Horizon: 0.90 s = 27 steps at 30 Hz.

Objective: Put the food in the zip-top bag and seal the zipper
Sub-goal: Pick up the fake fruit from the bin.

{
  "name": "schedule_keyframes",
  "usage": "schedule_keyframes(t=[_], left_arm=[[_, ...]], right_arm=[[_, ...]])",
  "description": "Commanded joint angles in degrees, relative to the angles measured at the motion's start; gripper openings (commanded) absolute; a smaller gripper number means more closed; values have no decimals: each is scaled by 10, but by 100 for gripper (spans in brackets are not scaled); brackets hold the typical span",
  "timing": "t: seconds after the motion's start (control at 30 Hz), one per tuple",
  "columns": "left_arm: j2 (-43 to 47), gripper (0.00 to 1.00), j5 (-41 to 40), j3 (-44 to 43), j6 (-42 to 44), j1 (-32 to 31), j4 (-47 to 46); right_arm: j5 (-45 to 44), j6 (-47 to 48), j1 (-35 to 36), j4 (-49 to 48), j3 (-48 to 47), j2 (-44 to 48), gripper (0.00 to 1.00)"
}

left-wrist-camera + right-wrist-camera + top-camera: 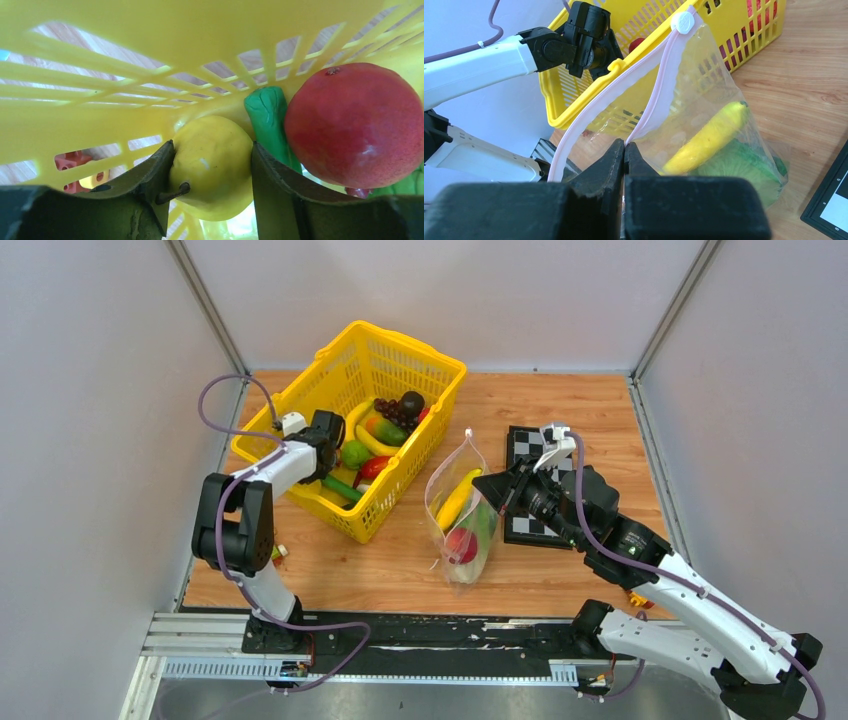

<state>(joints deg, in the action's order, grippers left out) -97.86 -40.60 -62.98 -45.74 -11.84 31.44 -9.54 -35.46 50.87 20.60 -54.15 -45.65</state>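
Observation:
The clear zip-top bag (462,515) stands between the arms with its mouth held open. It holds a yellow banana (709,137), green lettuce (739,167) and a red fruit (461,543). My right gripper (624,145) is shut on the pink zipper (664,85) at one lip of the mouth. My left gripper (212,150) reaches down into the yellow basket (300,405), both fingers pressed against a yellow stemmed fruit (212,160). Beside it lie a large red fruit (355,125) and a green piece (270,120).
More food, including grapes (395,408), lies deeper in the basket. A black-and-white chessboard (530,455) lies under my right arm. Small toy blocks (75,162) show through the basket mesh. Grey walls enclose the wooden table (560,400).

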Motion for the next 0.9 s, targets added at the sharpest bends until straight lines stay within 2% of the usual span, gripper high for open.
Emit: schedule_keyframes(t=[0.0, 0.1, 0.23, 0.57, 0.63, 0.73, 0.87], left_arm=[[31, 46, -17, 15, -18, 4, -8], [54, 28, -17, 25, -14, 4, -6], [103, 16, -11, 28, 2, 4, 0], [270, 9, 68, 60, 64, 4, -51], [297, 9, 114, 64, 77, 4, -69], [332, 11, 228, 59, 127, 4, -113], [364, 10, 380, 27, 131, 4, -146]], right_arm=[[-8, 7, 1, -20, 0, 6, 0], [-5, 6, 1, -21, -1, 4, 0], [-3, 5, 1, -22, 0, 2, 0], [-2, 3, 1, -25, 0, -3, 0], [-3, 3, 1, -26, 1, -3, 0], [-2, 3, 1, -28, 1, -4, 0], [-2, 3, 2, -28, 2, -5, 0]])
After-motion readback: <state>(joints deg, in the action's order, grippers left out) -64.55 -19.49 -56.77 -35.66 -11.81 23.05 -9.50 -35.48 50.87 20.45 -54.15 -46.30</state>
